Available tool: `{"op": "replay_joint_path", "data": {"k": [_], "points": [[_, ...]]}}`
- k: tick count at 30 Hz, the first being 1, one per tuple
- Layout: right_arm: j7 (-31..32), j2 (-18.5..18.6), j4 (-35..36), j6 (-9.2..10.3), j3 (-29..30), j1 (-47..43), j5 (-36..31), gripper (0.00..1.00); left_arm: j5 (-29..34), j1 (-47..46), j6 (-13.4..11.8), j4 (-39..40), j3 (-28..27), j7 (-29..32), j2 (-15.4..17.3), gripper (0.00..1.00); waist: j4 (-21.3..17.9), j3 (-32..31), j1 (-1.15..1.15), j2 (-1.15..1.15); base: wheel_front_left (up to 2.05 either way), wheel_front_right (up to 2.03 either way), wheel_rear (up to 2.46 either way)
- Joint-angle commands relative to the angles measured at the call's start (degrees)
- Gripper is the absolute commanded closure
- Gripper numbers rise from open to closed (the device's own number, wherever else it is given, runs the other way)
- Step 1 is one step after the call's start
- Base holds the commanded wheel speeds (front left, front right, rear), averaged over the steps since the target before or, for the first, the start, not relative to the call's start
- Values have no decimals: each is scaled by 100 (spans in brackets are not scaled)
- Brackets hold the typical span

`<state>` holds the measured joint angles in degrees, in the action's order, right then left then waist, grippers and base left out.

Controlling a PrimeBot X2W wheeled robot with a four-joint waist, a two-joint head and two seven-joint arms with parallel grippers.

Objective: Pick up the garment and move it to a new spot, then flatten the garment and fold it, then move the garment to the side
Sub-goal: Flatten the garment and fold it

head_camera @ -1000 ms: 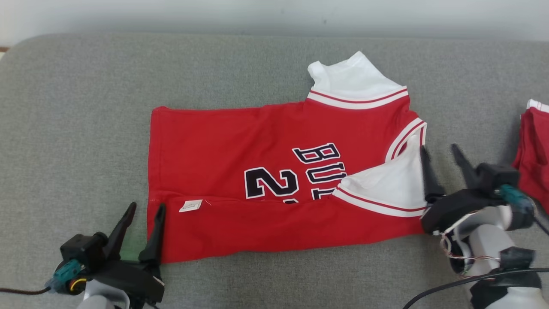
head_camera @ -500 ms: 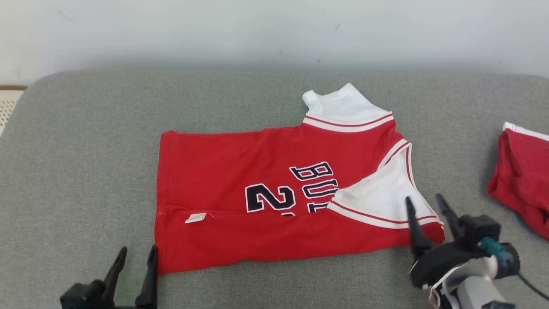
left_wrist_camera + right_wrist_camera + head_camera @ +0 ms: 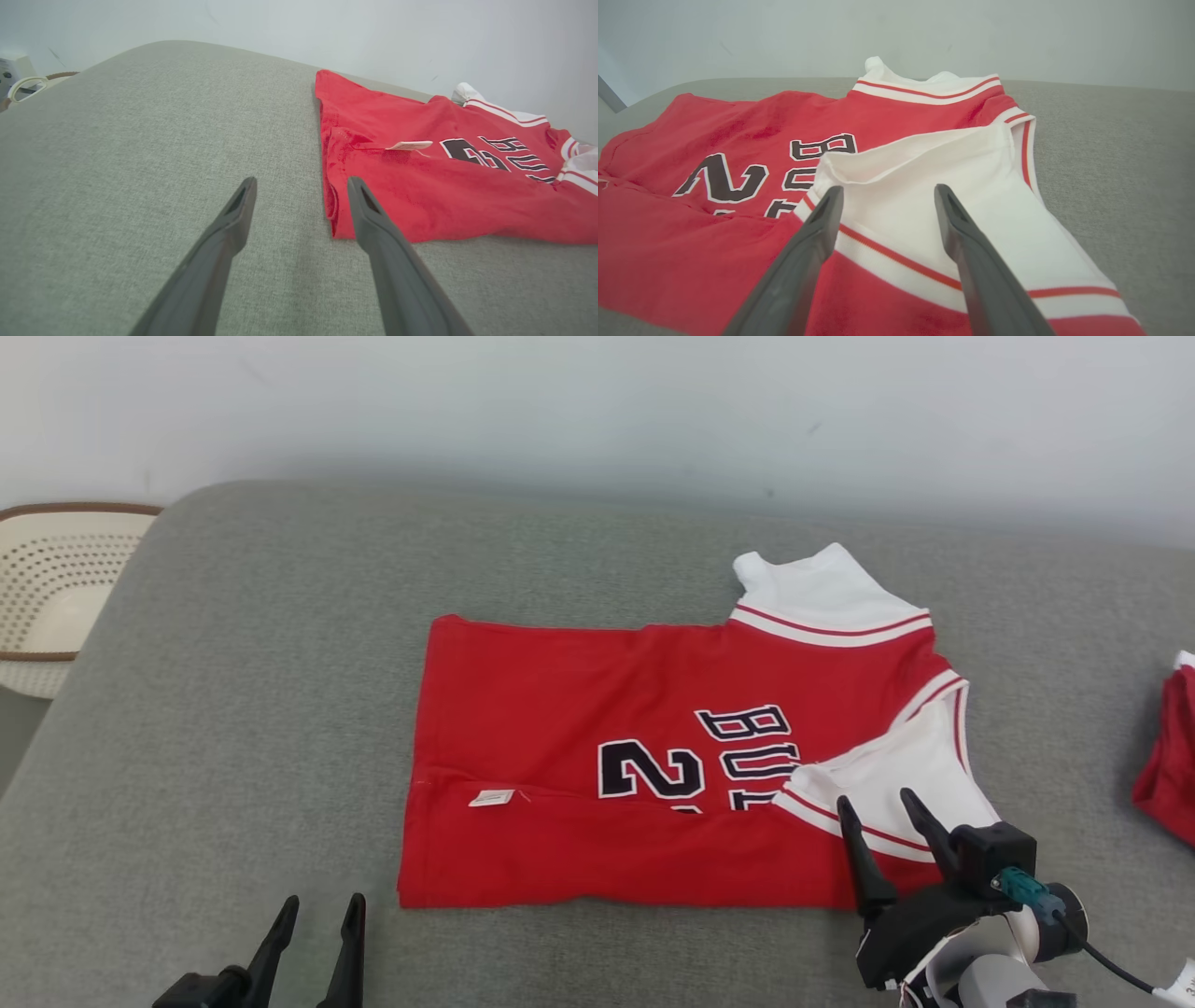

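The garment [image 3: 607,709] is a red jersey with white sleeves and dark lettering, lying on the grey cushion with its near long edge folded over the body. The left wrist view looks along its hem end [image 3: 420,186], and the right wrist view takes in its white sleeve [image 3: 952,186]. My left gripper [image 3: 319,913] is open over bare cushion, just left of the jersey's near hem corner. My right gripper [image 3: 878,803] is open above the near white sleeve, holding nothing.
A second red garment [image 3: 1167,765] lies at the right edge of the cushion. A perforated cream basket [image 3: 56,588] stands beyond the cushion's left end. A pale wall runs behind. Bare grey cushion [image 3: 233,709] spreads left of the jersey.
The camera has tilted up and turned left, bringing the basket into view. My right gripper has moved from beside the sleeve to above it. Both stay open.
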<state>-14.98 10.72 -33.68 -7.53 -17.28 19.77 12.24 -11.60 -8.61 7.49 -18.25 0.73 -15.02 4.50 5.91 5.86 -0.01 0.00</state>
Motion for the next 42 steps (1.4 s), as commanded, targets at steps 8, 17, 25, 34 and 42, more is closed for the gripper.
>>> {"op": "replay_joint_path", "data": {"k": [8,17,25,34,42], "points": [[-24,-108,-498,10,106,279,6,0,-115,125,-3,-3,73,-18,2,0,459,-3,1,0,0,0,0],[-25,-174,-966,10,300,706,-56,100,-237,111,-4,-57,235,-18,-25,0,731,117,1,0,0,0,0],[-23,-225,-1709,10,520,1128,-304,0,-291,37,-4,-105,312,-18,-45,0,850,203,1,0,0,0,0],[-24,-328,-1593,10,789,1069,-457,0,-221,53,-4,-82,228,-18,-50,0,712,78,1,0,0,0,0],[-23,-299,-960,10,1107,392,-331,0,-51,290,-3,12,121,-18,-32,0,329,-315,1,0,0,0,0]]}}
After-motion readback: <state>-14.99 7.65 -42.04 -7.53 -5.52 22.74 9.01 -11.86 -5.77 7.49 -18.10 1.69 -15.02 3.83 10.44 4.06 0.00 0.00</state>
